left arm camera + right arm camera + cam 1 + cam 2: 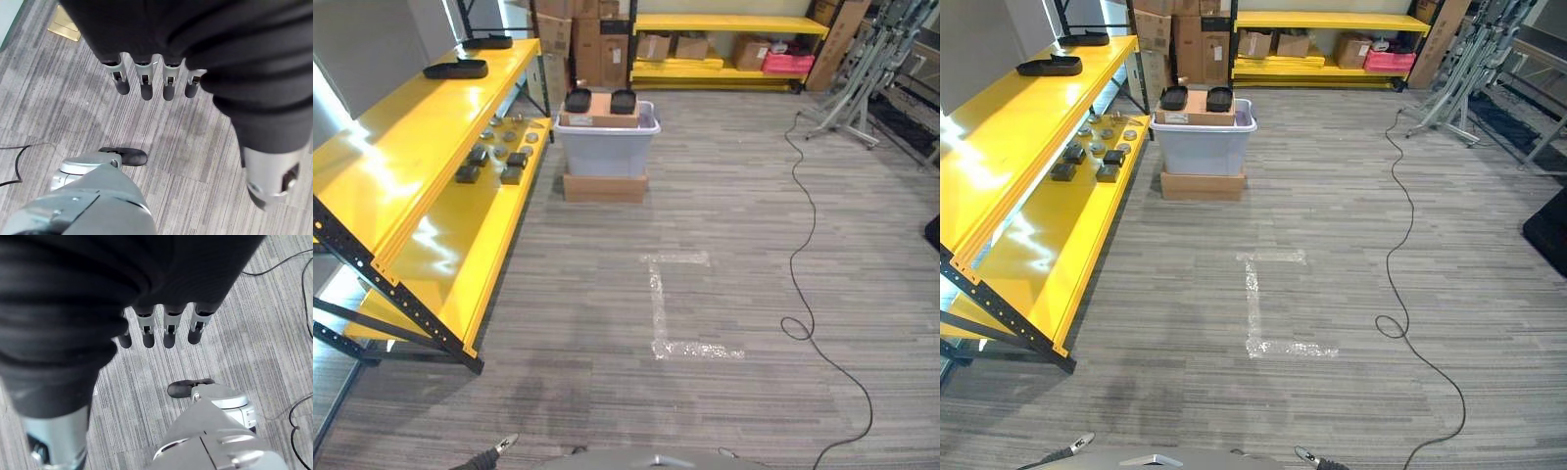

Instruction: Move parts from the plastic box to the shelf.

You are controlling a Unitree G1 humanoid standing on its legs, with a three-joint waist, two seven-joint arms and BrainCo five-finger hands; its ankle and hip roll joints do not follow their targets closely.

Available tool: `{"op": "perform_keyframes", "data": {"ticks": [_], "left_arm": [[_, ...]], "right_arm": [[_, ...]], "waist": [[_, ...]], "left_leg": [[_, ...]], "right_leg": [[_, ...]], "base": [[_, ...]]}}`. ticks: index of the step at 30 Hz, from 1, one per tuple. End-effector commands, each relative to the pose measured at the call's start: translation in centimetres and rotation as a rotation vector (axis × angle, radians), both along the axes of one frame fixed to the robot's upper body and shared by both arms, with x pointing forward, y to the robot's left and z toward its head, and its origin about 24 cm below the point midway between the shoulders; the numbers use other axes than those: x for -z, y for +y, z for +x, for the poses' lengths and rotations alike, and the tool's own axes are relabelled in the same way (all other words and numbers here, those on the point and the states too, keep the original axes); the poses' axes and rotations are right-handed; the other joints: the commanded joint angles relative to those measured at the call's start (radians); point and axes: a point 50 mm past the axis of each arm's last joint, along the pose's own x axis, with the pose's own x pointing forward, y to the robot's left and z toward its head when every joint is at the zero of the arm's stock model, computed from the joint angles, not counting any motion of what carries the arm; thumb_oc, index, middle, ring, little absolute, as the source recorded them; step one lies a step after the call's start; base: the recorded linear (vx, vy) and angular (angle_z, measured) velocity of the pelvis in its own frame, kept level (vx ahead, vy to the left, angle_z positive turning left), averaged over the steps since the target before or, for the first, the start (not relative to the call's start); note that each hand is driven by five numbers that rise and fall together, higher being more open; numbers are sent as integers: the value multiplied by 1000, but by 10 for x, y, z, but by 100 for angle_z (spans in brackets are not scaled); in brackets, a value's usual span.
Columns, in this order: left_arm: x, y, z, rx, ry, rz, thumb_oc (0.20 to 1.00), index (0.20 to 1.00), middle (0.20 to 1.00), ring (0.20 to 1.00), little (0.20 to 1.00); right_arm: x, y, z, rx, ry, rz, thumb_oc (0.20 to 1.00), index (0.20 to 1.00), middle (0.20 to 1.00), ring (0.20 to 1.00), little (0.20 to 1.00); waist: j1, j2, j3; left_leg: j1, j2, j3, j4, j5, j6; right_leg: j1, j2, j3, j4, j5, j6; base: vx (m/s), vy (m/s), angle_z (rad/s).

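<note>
Sitting on cardboard, translucent grey plastic box [606, 142]

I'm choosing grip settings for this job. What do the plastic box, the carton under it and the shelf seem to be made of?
The plastic box looks like pale grey, slightly translucent moulded plastic with a rolled rim. The carton under it looks like plain brown matte cardboard. The shelf seems to be painted metal: glossy yellow decks that mirror the light, on dark perforated uprights. Both hands, left hand and right hand, hang empty.
</note>
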Motion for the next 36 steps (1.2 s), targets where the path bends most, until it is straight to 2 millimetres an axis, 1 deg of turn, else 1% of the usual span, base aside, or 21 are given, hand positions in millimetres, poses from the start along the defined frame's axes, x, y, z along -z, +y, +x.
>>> {"op": "perform_keyframes", "data": {"ticks": [1, 6, 9, 11, 14, 17, 19, 20, 21, 22, 23, 24, 25, 27, 28, 30, 31, 33, 34, 35, 36], "left_arm": [[-1, 0, 13, 23, -23, 0, 1000, 1000, 1000, 1000, 1000], [-2, -3, 22, 40, -61, -12, 1000, 1000, 1000, 1000, 1000], [-5, -3, 34, 74, -127, 15, 1000, 1000, 1000, 1000, 1000], [-7, -1, 40, 70, -158, 29, 1000, 1000, 1000, 1000, 1000], [-18, 8, 63, 85, -267, 82, 1000, 1000, 1000, 1000, 1000], [-32, 12, 89, 117, -403, 117, 1000, 1000, 1000, 1000, 1000], [-38, 13, 99, 95, -447, 117, 1000, 1000, 1000, 1000, 1000], [-42, 12, 106, 79, -502, 97, 1000, 1000, 1000, 1000, 1000], [-42, 12, 106, 78, -504, 95, 1000, 1000, 1000, 1000, 1000], [-42, 7, 105, 100, -520, 80, 1000, 1000, 1000, 1000, 1000], [-42, 6, 104, 127, -515, 72, 1000, 1000, 1000, 1000, 1000], [-42, 6, 103, 129, -514, 73, 1000, 1000, 1000, 1000, 1000], [-42, 5, 103, 139, -503, 71, 1000, 1000, 1000, 1000, 1000], [-38, 2, 100, 140, -479, 58, 1000, 1000, 1000, 1000, 1000], [-38, 1, 99, 140, -473, 56, 1000, 1000, 1000, 1000, 1000], [-35, 0, 95, 141, -452, 56, 1000, 1000, 1000, 1000, 1000], [-32, -2, 91, 116, -438, 59, 1000, 1000, 1000, 1000, 1000], [-28, -3, 86, 57, -407, 58, 1000, 1000, 1000, 1000, 1000], [-23, -5, 79, 15, -373, 52, 1000, 1000, 1000, 1000, 1000], [-23, -5, 79, 15, -374, 52, 1000, 1000, 1000, 1000, 1000], [-19, -8, 71, -13, -349, 47, 1000, 1000, 1000, 1000, 1000]], "right_arm": [[-2, 2, 16, -65, -32, 3, 1000, 1000, 1000, 1000, 1000], [-2, 5, 22, -102, -54, 3, 1000, 1000, 1000, 1000, 1000], [-8, -1, 38, 68, -159, -22, 1000, 1000, 1000, 1000, 1000], [-11, -4, 44, 82, -188, -30, 1000, 1000, 1000, 1000, 1000], [-20, -14, 59, 23, -267, -71, 1000, 1000, 1000, 1000, 1000], [-34, -13, 86, 38, -434, -48, 1000, 1000, 1000, 1000, 1000], [-40, -9, 96, 35, -479, -30, 1000, 1000, 1000, 1000, 1000], [-44, -5, 101, -7, -521, -22, 1000, 1000, 1000, 1000, 1000], [-44, -5, 101, -10, -523, -21, 1000, 1000, 1000, 1000, 1000], [-41, 0, 96, -63, -523, -3, 1000, 1000, 1000, 1000, 1000], [-39, 4, 92, -110, -514, 11, 1000, 1000, 1000, 1000, 1000], [-39, 5, 91, -119, -509, 14, 1000, 1000, 1000, 1000, 1000], [-37, 7, 85, -165, -484, 16, 1000, 1000, 1000, 1000, 1000], [-30, 9, 72, -175, -441, 18, 1000, 1000, 1000, 1000, 1000], [-29, 9, 69, -168, -435, 17, 1000, 1000, 1000, 1000, 1000], [-27, 8, 62, -133, -414, 21, 1000, 1000, 1000, 1000, 1000], [-25, 7, 58, -114, -396, 18, 1000, 1000, 1000, 1000, 1000], [-22, 4, 52, -93, -356, 10, 1000, 1000, 1000, 1000, 1000], [-19, 2, 46, -88, -317, 13, 1000, 1000, 1000, 1000, 1000], [-19, 2, 46, -88, -318, 13, 1000, 1000, 1000, 1000, 1000], [-18, 0, 43, -119, -291, 0, 1000, 1000, 1000, 1000, 1000]], "waist": [[3, -19, 32], [7, -18, 40], [9, -19, 44], [7, -18, 46], [3, -16, 50], [1, -12, 65], [-6, -6, 80], [-14, 5, 102], [-12, 3, 102], [-17, -5, 121], [-33, -23, 131], [-38, -23, 133], [-56, -33, 138], [-82, -38, 140], [-87, -36, 140], [-95, -33, 135], [-99, -31, 124], [-110, -19, 103], [-110, -14, 95], [-112, -17, 92], [-87, -42, 99]], "left_leg": [[33, -17, 27, -4, -63, 19], [34, -24, 15, 18, -74, 28], [33, -28, 14, 36, -86, 35], [34, -29, 16, 40, -90, 39], [35, -32, 18, 52, -104, 51], [24, -37, 10, 71, -114, 77], [19, -35, 12, 82, -120, 91], [18, -33, 9, 95, -126, 103], [16, -36, 10, 96, -127, 104], [34, -52, -2, 97, -135, 95], [61, -72, -19, 95, -151, 87], [71, -72, -26, 93, -156, 86], [100, -85, -52, 88, -171, 82], [143, -100, -90, 85, -201, 88], [151, -100, -94, 88, -210, 88], [170, -97, -99, 94, -222, 81], [192, -88, -97, 105, -229, 66], [214, -62, -85, 171, -186, 32], [185, -23, -48, 388, -44, -32], [181, -26, -50, 388, -42, -32], [47, -30, -37, 701, 63, -72]], "right_leg": [[9, -50, -36, 10, 10, 74], [10, -55, -30, 22, 5, 69], [7, -63, -27, 38, 2, 69], [5, -65, -24, 46, 0, 69], [-10, -73, -12, 89, -15, 71], [-48, -77, -4, 204, -46, 66], [-98, -93, -12, 330, -24, 77], [-187, -114, -15, 505, 31, 98], [-201, -119, -11, 522, 32, 100], [-269, -117, -35, 491, 99, 115], [-302, -105, -52, 393, 126, 131], [-299, -99, -57, 367, 129, 134], [-330, -87, -63, 288, 163, 149], [-384, -81, -50, 249, 213, 162], [-390, -79, -50, 252, 216, 162], [-364, -66, -64, 234, 176, 130], [-340, -57, -83, 219, 153, 103], [-311, -36, -86, 199, 121, 68], [-253, -19, -80, 149, 92, 32], [-256, -22, -81, 148, 94, 32], [-182, -33, -69, 102, 78, 3]], "base": [[0, 0, 0], [29, 47, 0], [63, 89, -1], [41, 74, -2], [109, 159, -5], [108, 131, -6], [93, 149, -3], [120, 180, -7], [362, 163, -22], [528, -10, -18], [569, -33, -13], [555, -126, 23], [469, -116, 38], [538, -128, 43], [416, -101, 25], [340, -107, 27], [405, -150, 30], [438, -183, 27], [323, -162, 20], [540, -298, 28], [460, -264, 29]]}}
